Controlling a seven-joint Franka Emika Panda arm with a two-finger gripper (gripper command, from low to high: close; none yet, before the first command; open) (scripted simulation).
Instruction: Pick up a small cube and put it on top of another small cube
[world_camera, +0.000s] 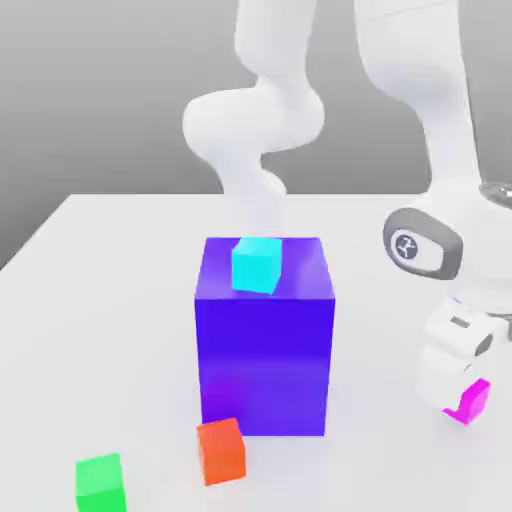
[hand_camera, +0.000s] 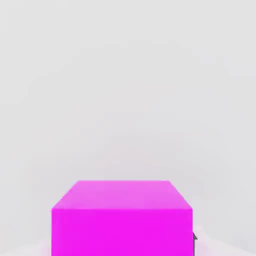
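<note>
The arm reached down on the exterior view's right, and its gripper (world_camera: 462, 392) sat low over the white table (world_camera: 90, 300), right at a small magenta cube (world_camera: 470, 401). The white hand covered most of that cube, so only a corner of it poked out beneath. In the hand view the magenta cube (hand_camera: 121, 218) loomed close and square-on, pale tabletop behind it. Were the fingers apart or clamped on it? That could not be told from either view.

Over in the middle stood a big blue block (world_camera: 265, 335), and perched on its top face was a small cyan cube (world_camera: 256, 265) (sitting a touch toward the exterior view's left of centre). At the block's front foot lay a small red-orange cube (world_camera: 221, 450), just beside its lower corner, and further toward the exterior view's left a small green cube (world_camera: 101, 482) rested near the picture's bottom edge. Both were well apart from the magenta cube.
</note>
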